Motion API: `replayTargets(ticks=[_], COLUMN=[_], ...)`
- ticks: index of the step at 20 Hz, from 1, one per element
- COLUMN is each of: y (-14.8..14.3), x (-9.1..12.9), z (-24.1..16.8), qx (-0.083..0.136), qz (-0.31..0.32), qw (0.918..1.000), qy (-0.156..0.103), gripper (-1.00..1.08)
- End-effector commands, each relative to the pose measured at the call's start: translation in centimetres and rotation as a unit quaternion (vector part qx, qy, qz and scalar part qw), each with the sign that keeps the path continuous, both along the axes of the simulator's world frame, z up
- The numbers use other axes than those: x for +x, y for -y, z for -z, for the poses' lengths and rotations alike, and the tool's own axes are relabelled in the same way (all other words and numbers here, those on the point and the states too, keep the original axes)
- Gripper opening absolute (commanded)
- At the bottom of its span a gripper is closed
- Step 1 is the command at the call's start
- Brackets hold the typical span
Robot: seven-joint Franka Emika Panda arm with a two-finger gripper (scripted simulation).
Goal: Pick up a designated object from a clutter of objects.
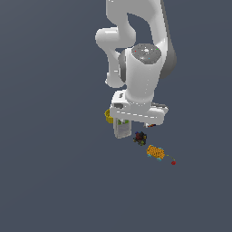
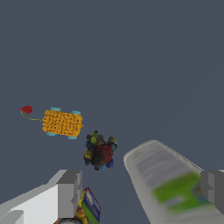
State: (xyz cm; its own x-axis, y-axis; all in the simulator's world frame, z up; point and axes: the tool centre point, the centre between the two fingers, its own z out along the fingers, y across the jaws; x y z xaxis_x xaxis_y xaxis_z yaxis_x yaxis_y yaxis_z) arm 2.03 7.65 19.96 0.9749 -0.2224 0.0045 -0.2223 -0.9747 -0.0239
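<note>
Right up close to you is the white bottle (image 2: 175, 188), standing by the gripper (image 2: 140, 192), whose jaws are apart and hold nothing. Next comes the orange-blue block (image 2: 62, 123). The dark lumpy object (image 2: 100, 152) sits on the worktop (image 2: 131, 65) between bottle and block. The tiny red thing (image 2: 26, 109) lies just past the block.

Exterior view looked down from high, far off; wrist view sat close, low; both shared dark lumpy object (image 1: 140, 137) (image 2: 100, 151) and orange-blue block (image 1: 155, 152) (image 2: 62, 123).
</note>
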Motion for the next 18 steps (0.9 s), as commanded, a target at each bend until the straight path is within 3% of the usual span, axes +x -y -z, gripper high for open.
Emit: replayTargets(ticks=[1, 9, 18], y=[-1.1, -3.9, -5.5], x=[-0.2, -1.3, -2.4], z=[2.2, 8.3, 11.6], qx=[-0.003, -0.008, -0.010], qz=[0.020, 0.073, 0.102], qw=[0.9998, 0.9973, 0.9947], qy=[-0.001, -0.004, -0.006], gripper=[1.00, 1.00, 1.00])
